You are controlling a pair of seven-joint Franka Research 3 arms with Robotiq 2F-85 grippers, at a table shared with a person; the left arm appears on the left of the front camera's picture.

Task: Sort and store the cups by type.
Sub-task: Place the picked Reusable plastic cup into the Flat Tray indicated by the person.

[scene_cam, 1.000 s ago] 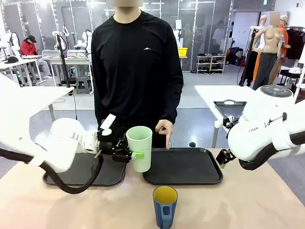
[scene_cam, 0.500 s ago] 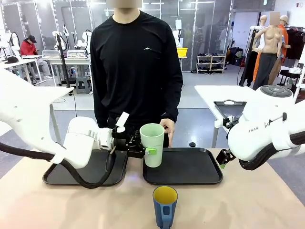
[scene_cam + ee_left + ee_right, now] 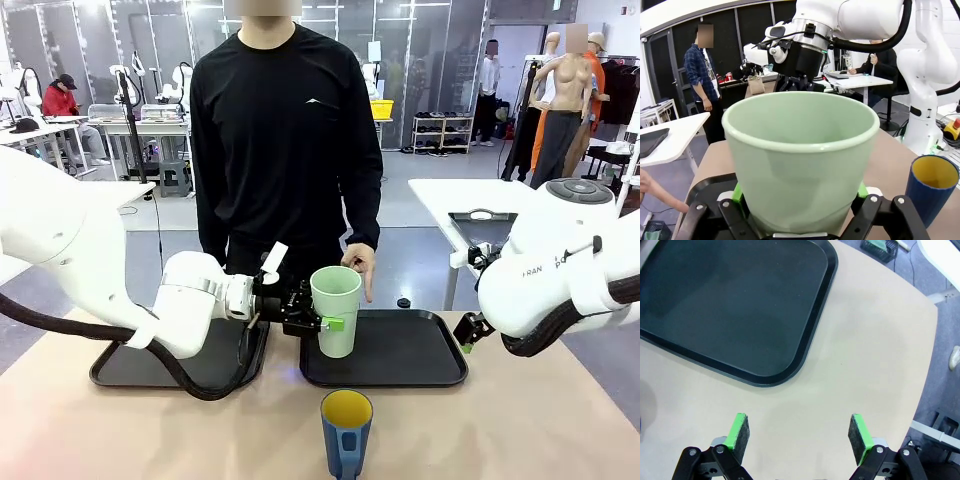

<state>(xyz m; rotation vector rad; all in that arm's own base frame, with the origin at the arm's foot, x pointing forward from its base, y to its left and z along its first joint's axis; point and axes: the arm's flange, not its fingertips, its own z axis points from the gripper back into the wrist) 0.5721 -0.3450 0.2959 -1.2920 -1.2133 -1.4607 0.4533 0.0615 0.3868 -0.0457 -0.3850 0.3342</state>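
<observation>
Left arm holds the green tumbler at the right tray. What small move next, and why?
Probably lower the tumbler onto the right tray and open the left end effector: it is gripped upright over the tray's left part, and the person's hand points down there.

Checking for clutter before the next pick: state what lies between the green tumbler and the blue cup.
In the front view, only the near rim of the right tray and bare table lie between the green tumbler and the blue cup.

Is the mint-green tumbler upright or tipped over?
Upright. The tumbler has its open rim facing up; the left pincer grips its lower sides.
</observation>
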